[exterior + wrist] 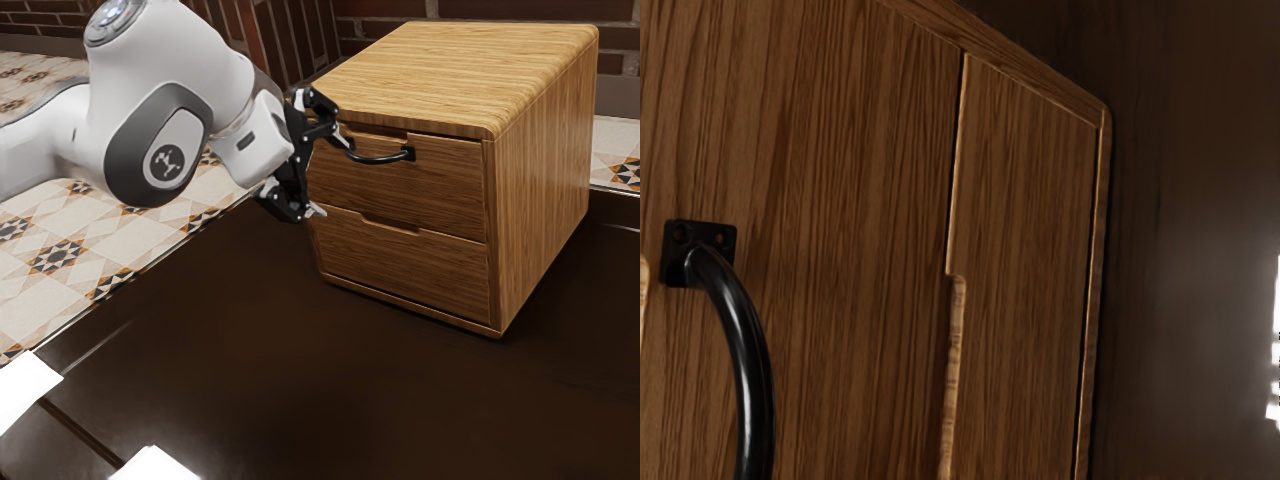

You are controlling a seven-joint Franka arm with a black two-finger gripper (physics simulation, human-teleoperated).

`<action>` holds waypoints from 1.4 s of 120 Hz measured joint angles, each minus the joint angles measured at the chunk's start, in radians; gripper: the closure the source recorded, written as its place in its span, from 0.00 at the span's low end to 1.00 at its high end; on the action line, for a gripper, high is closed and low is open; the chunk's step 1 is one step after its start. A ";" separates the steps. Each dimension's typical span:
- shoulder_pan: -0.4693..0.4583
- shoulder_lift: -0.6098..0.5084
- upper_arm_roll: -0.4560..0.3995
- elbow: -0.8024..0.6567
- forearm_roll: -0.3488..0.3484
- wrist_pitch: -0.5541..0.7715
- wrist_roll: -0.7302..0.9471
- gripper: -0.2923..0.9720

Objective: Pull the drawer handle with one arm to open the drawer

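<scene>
On the near part of the dark table (pixel 300 400), at the exterior view's left, two white patches (pixel 20 385) are seen, too cut off to be identified. Farther back one cabinet (pixel 540 170) is set, its front turned toward the single arm so that it can be reached. Two drawers are counted: the lower drawer (pixel 400 260), which has no handle, and the top drawer (pixel 440 190), on which the one black handle (pixel 385 157) is mounted. Both fronts look flush, so nothing is judged opened yet. The gripper (pixel 325 172) is held at the handle's left end with its jaws apart, and the bar is not clamped. The spread is presumably meant to take the bar in before the pull. Beyond, a tiled floor (pixel 60 230) and a brick wall (pixel 380 12) are seen.
</scene>
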 joint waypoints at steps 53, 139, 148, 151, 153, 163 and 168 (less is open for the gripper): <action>0.043 0.145 0.042 0.111 -0.065 0.030 0.035 0.23; -0.003 0.173 0.043 0.103 -0.108 0.039 0.057 0.23; -0.005 0.173 0.043 0.103 -0.111 0.039 0.058 0.23; -0.004 0.175 0.043 0.102 -0.113 0.039 0.058 0.23; -0.004 0.176 0.043 0.102 -0.114 0.039 0.058 0.23; -0.003 0.178 0.043 0.101 -0.119 0.040 0.059 0.23; -0.003 0.179 0.043 0.101 -0.121 0.041 0.060 0.23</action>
